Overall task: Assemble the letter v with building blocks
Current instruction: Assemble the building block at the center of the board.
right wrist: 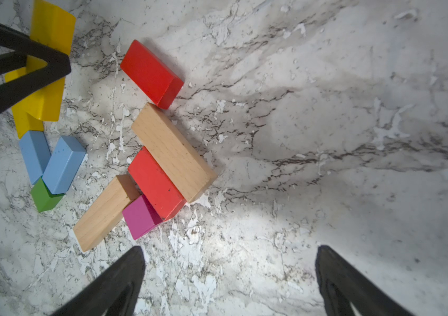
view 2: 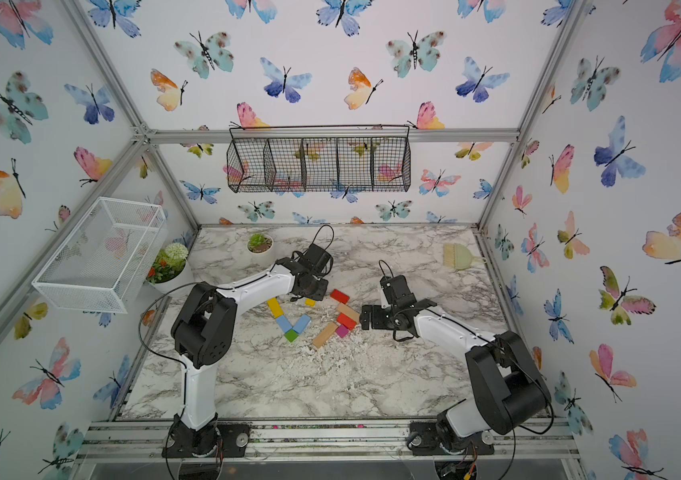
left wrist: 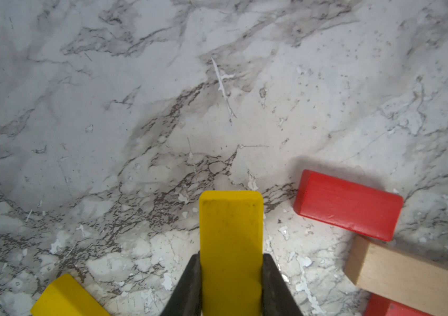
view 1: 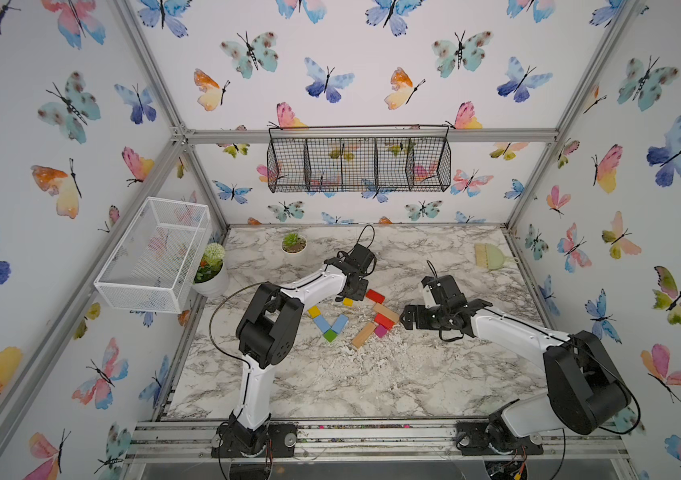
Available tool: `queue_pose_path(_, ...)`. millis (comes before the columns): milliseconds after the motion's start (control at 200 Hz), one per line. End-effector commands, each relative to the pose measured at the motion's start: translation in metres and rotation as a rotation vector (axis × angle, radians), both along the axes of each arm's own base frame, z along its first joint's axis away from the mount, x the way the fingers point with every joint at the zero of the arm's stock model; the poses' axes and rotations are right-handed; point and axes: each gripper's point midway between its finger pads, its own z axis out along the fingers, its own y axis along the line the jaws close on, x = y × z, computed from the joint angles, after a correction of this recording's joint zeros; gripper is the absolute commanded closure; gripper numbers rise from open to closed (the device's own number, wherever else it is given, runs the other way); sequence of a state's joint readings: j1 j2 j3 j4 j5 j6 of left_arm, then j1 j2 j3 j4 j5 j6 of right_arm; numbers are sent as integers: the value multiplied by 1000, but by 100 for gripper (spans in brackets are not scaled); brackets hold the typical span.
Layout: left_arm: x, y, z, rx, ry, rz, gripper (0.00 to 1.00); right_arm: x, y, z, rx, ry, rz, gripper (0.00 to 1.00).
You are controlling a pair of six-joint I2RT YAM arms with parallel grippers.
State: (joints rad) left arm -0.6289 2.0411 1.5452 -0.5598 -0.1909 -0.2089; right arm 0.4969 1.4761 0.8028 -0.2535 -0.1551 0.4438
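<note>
yellow bar [view 1: 347, 301] sits clamped in my left tool [view 1: 351, 294] in a top view, at 1 o'clock from the green cube [view 1: 330, 336] mid-tabletop [view 1: 330, 386]. light-blue bars [view 1: 322, 323] run from that cube toward 11 and 1 o'clock. my right tool [view 1: 407, 318] waits at 3 o'clock of the red and tan cluster [view 1: 384, 316].

left wrist view: both fingers [left wrist: 190, 284] pinch the bar's sides.

right wrist view: my right tool spreads wide over bare marble, holding nothing; the magenta cube [right wrist: 142, 219] touches a tan bar [right wrist: 105, 213].
</note>
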Motion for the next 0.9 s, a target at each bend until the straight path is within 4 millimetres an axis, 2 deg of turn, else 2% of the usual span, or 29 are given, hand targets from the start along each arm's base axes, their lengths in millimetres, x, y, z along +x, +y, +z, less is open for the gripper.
queue_pose_path(0, 3, 9, 13, 18, -39, -2, 72, -3, -1, -1, 1, 2, 12, 1)
queue_pose_path(445, -1, 10, -10, 26, -6, 8, 72, -1, -1, -3, -3, 8, 12, 1)
queue_pose_path(896, -8, 6, -20, -2, 20, 4, 72, -2, -1, -5, -7, 12, 12, 1)
